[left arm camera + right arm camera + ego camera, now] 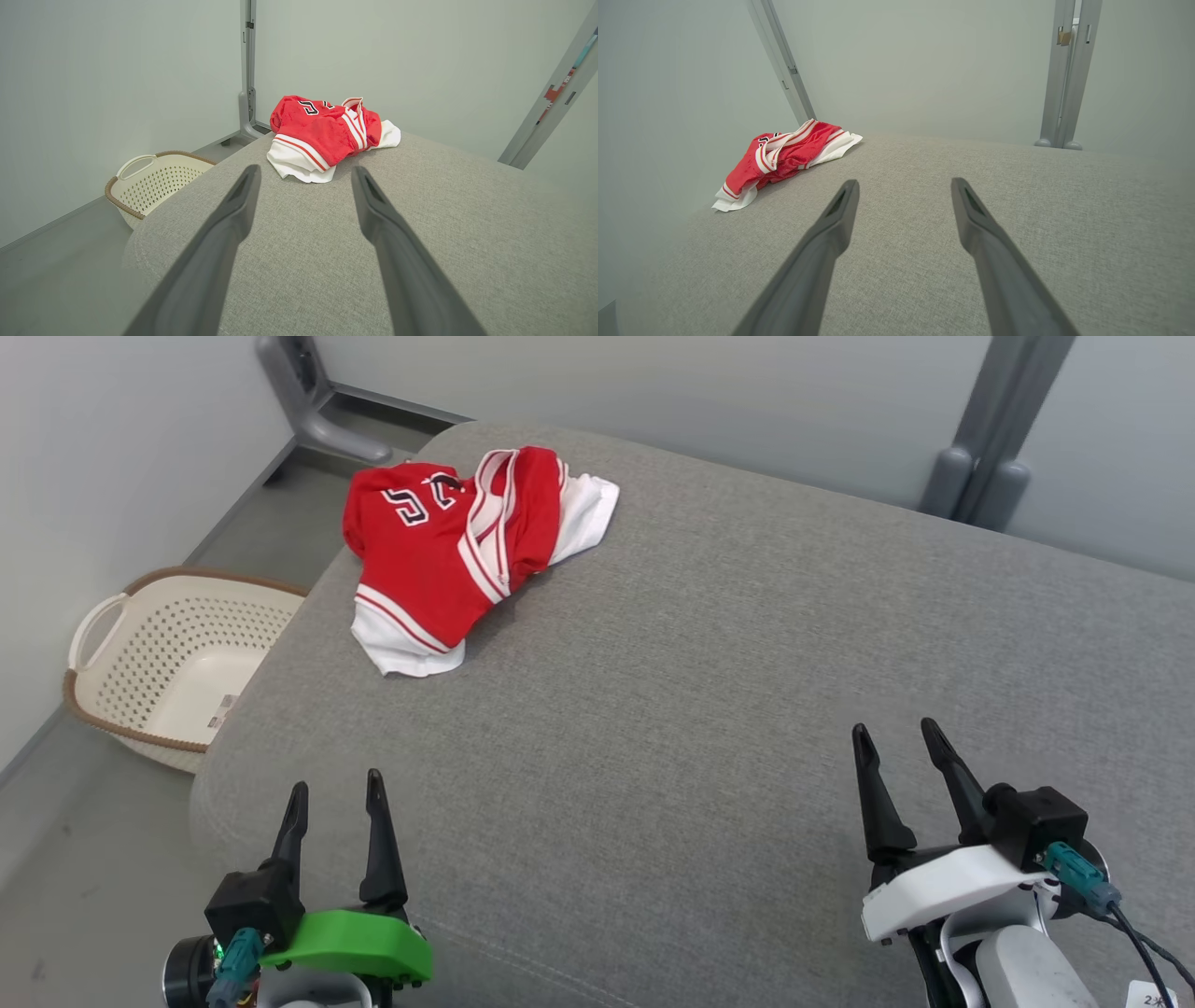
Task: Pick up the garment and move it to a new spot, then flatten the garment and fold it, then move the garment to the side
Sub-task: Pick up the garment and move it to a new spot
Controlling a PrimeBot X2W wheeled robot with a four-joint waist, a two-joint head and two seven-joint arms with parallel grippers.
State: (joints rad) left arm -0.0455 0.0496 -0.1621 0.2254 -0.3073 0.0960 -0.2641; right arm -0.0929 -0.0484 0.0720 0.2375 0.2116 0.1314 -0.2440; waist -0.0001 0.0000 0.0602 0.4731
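The garment (pixel 448 546) is a red jersey with white trim and dark numerals, lying crumpled at the far left of the grey padded surface (pixel 728 663). It also lies ahead in the left wrist view as the garment (pixel 327 133) and far left in the right wrist view as the garment (pixel 782 158). My left gripper (pixel 336 789) is open at the near left edge, well short of the jersey, its fingers (pixel 233 210) empty. Open too and holding nothing, my right gripper (pixel 901 733) hovers at the near right, far from the jersey.
A cream perforated laundry basket (pixel 168 663) with a brown rim stands on the floor left of the surface, also seen as the basket (pixel 154 182). Grey frame posts (pixel 980 457) rise behind the surface. Pale walls enclose the space.
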